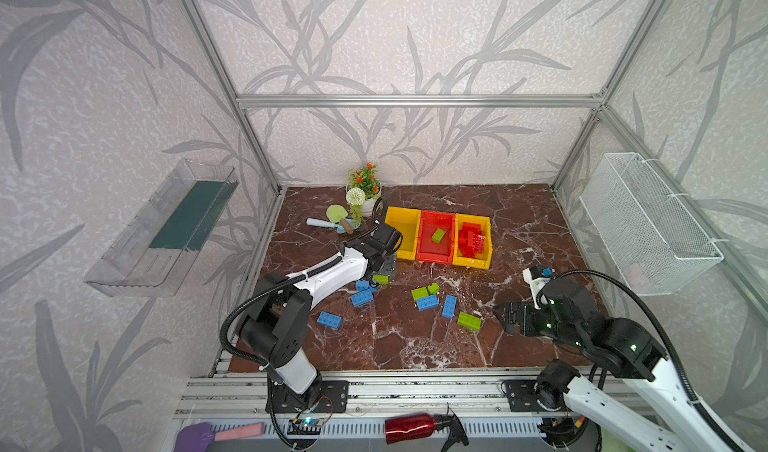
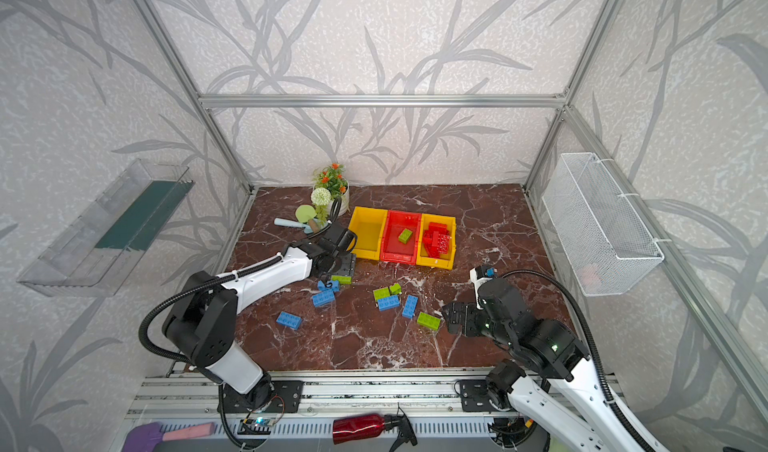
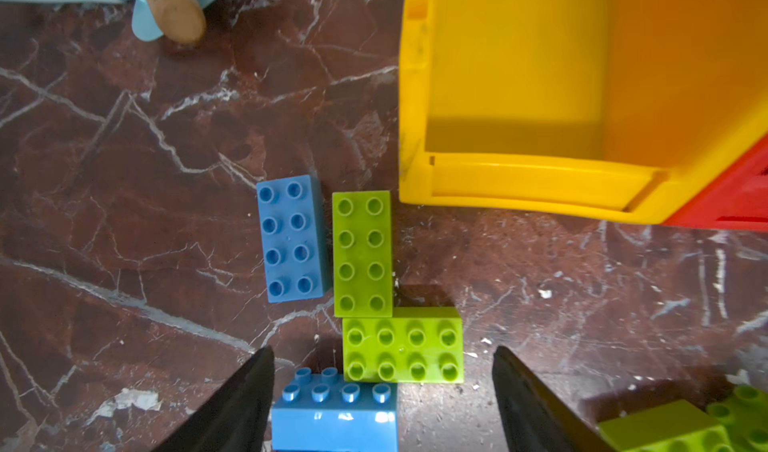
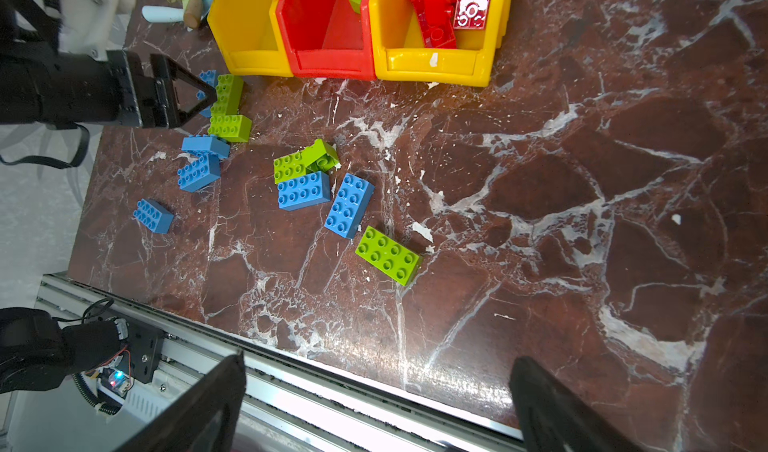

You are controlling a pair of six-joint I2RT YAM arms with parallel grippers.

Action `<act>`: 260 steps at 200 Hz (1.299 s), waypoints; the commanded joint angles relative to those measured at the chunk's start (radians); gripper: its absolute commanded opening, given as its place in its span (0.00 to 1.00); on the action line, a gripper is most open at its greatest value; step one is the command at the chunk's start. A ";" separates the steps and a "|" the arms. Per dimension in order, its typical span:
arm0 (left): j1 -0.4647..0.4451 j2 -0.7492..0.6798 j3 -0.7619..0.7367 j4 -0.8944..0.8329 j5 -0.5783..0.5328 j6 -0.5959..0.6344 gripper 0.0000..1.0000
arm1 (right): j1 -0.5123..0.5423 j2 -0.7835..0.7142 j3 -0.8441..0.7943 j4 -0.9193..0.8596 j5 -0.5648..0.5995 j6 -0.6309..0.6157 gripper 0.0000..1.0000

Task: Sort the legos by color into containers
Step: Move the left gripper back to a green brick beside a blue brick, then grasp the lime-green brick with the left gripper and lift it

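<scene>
Three joined containers stand at the back: a bare yellow bin (image 1: 402, 231), a red bin (image 1: 436, 248) with one green lego (image 1: 438, 235), and a yellow bin (image 1: 486, 258) with red legos (image 1: 471, 240). Blue legos (image 1: 362, 298) and green legos (image 1: 469, 321) lie loose on the marble. My left gripper (image 3: 384, 387) hangs open just in front of the bare yellow bin (image 3: 519, 96), straddling a blue lego (image 3: 334, 412) and a green lego (image 3: 402, 344); a second green lego (image 3: 362, 254) and a blue one (image 3: 291, 238) lie beyond. My right gripper (image 4: 376, 400) is open and holds nothing, at the table's right front.
A flower pot (image 1: 365, 198) and toy shovel (image 1: 338, 217) sit left of the bins. A clear tray (image 1: 166, 229) hangs on the left wall, a white wire basket (image 1: 648, 221) on the right. A red spray bottle (image 1: 409, 428) lies beyond the front rail.
</scene>
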 commanded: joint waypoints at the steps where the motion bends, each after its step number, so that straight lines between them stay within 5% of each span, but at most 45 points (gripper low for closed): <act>1: 0.024 -0.019 -0.023 0.084 0.015 -0.017 0.82 | 0.002 -0.004 -0.009 0.029 -0.018 0.043 0.99; 85: 0.104 0.086 -0.029 0.174 0.139 -0.026 0.71 | 0.003 0.029 0.023 0.005 0.030 0.077 1.00; 260: 0.121 0.211 0.027 0.188 0.139 -0.004 0.60 | 0.002 0.102 0.032 0.024 0.050 0.062 1.00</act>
